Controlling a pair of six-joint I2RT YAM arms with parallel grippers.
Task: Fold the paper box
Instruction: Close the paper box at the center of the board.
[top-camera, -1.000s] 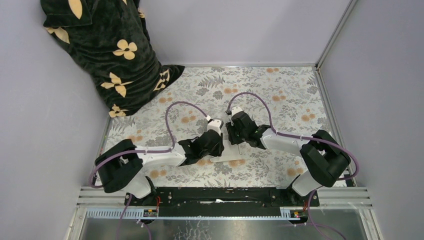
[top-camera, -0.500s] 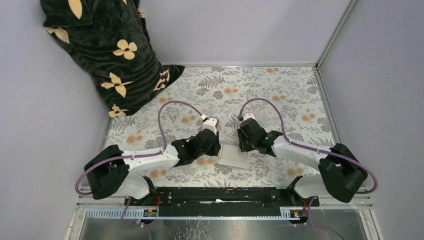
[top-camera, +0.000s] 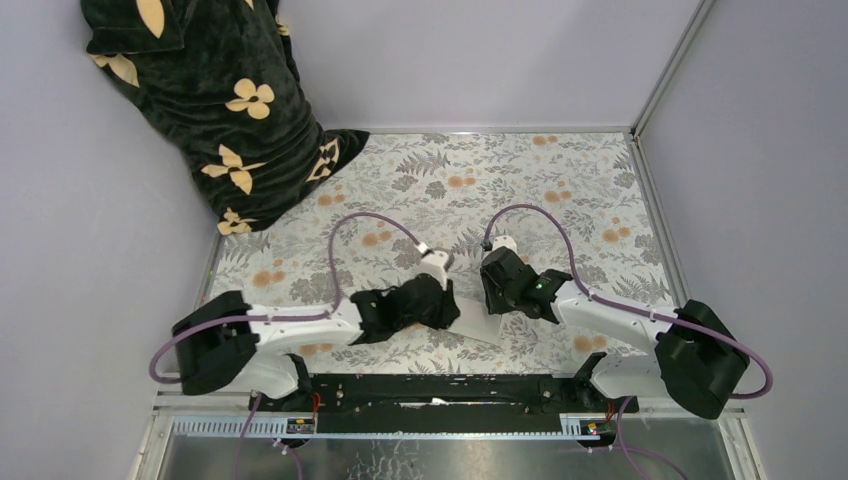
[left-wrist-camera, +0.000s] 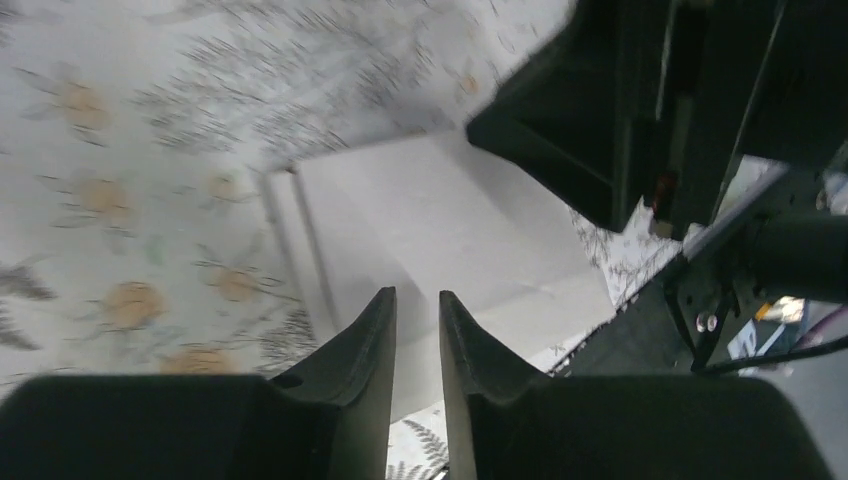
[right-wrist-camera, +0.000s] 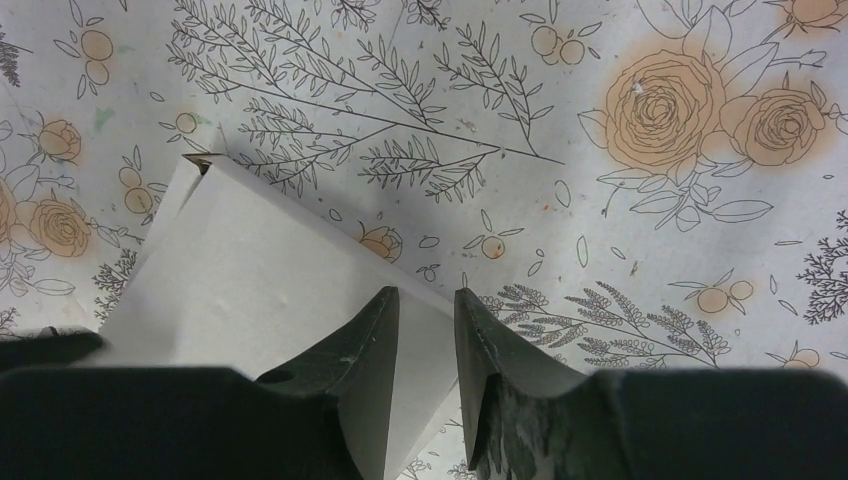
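Left gripper (left-wrist-camera: 417, 295) at 9 and right gripper (right-wrist-camera: 425, 292) at 2 are straddling the paper box (right-wrist-camera: 270, 280), probably to crease it. Jaws are sitting near-closed; actually pinching? Can't tell.

The paper box (top-camera: 478, 325) was a white sheet of thin cardboard, not yet a closed box, partly folded, with creases and one corner a little raised. It lay slanted on the table (top-camera: 560, 190), near the front edge, about the middle.
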